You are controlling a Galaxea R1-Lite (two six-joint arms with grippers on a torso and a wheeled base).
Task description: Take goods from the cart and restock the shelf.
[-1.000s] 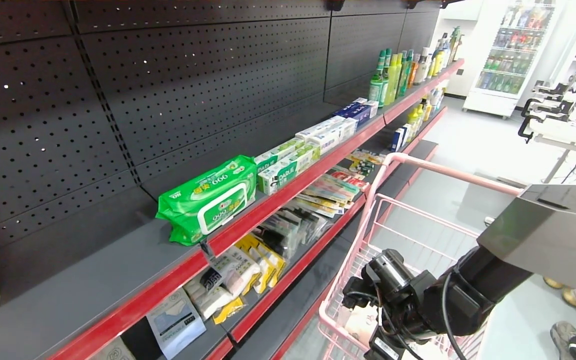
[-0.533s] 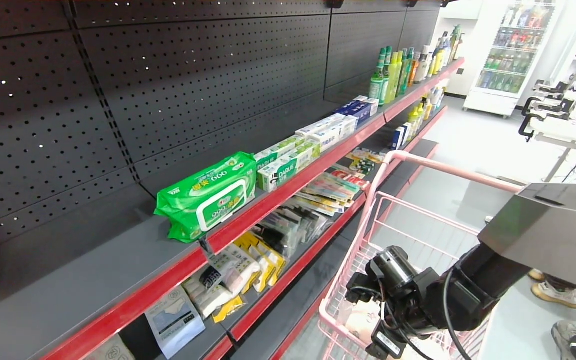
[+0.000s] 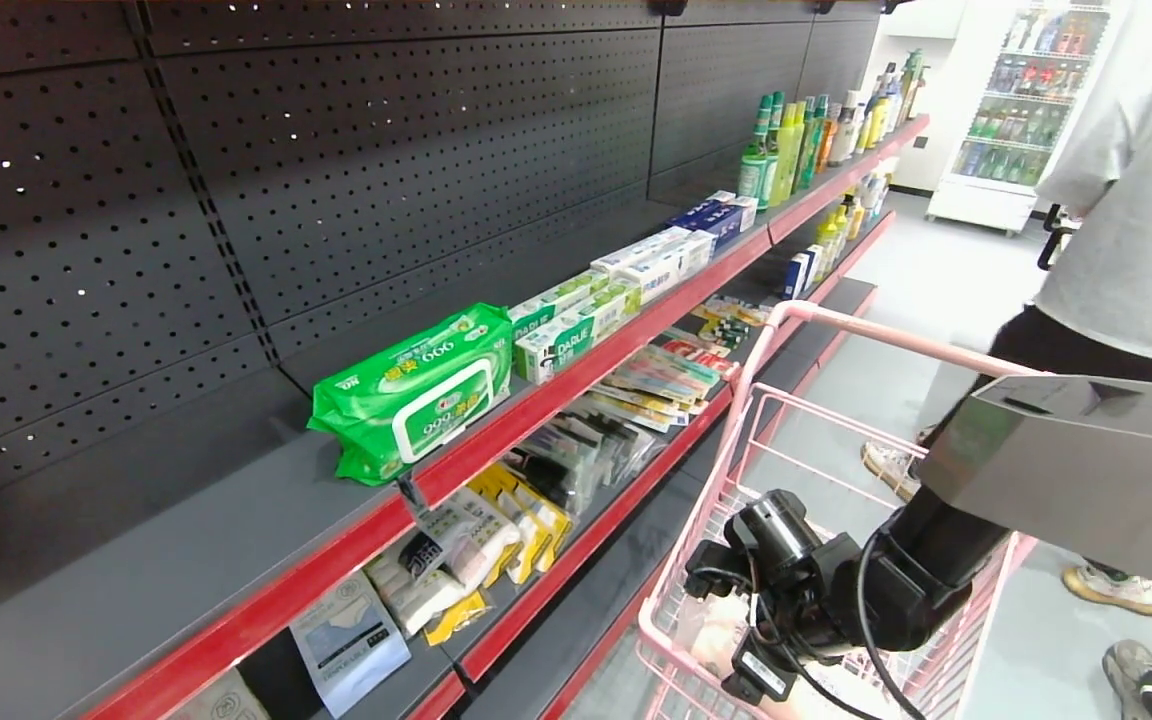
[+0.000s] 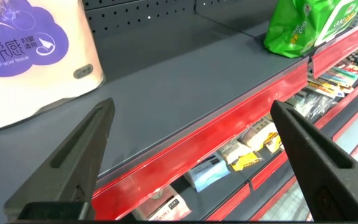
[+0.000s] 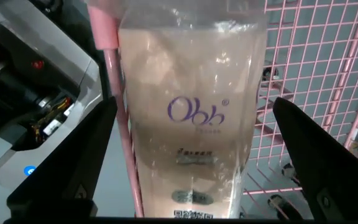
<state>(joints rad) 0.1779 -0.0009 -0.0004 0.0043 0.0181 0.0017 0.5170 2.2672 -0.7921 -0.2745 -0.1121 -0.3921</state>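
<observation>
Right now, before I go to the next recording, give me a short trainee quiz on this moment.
1. True or false: the right gripper is shut on the clear pack in the cart.
2. What colour is the wipes pack on the shelf?
3. The left gripper hangs over: A bare shelf; B the cart; C the wipes pack.
Key: 1 false, the right gripper is open above the clear pack; 2 green; 3 A.
</observation>
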